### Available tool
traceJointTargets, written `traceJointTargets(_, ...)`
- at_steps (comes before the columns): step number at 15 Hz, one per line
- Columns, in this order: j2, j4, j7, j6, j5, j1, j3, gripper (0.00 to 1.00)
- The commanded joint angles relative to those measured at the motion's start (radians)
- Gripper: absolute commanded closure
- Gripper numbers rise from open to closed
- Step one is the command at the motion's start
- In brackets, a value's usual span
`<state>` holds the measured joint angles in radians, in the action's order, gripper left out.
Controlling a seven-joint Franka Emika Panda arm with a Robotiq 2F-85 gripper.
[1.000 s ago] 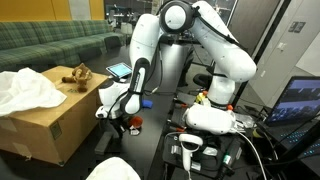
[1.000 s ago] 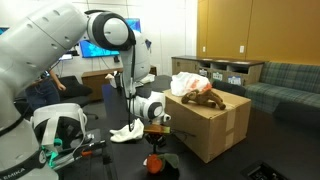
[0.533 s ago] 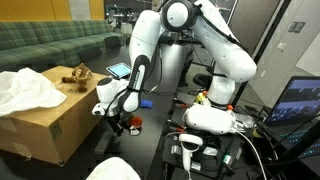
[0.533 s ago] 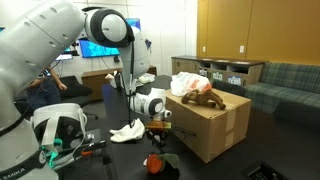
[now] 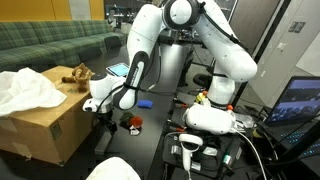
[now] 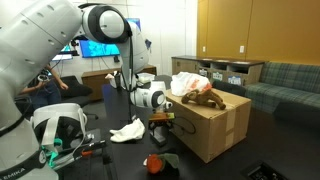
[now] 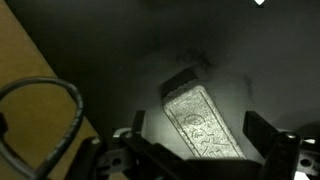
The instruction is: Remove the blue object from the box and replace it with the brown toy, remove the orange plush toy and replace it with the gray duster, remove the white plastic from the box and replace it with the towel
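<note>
Sofa: green plaid sofa (image 5: 45, 42), long, against the far side; seen in both exterior views.
Wall: tall wooden panels (image 6: 240, 28) rise behind a low shelf (image 6: 228, 70).
Floor: dark floor (image 6: 235, 160), dimly lit.
Screen: monitor (image 6: 97, 47) glowing blue.
Light: soft, indoor, even.

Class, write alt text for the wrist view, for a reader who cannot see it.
A gray textured oblong lies lit on a dark tabletop, framed by the open hand's two fingers. A cardboard box wall and a looped black cable show at left.
</note>
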<state>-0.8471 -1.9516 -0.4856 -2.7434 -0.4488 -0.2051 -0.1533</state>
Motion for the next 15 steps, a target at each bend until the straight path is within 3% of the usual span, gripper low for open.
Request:
traceJointTargets(1, -0.021, 0.055, -0.038, -0.003, -0.022, -0.006, -0.006, 0.0)
traceJointTargets(15, -0.095, 0.107, -0.126, 0.027, -0.003, 0.02, -0.036, 0.0)
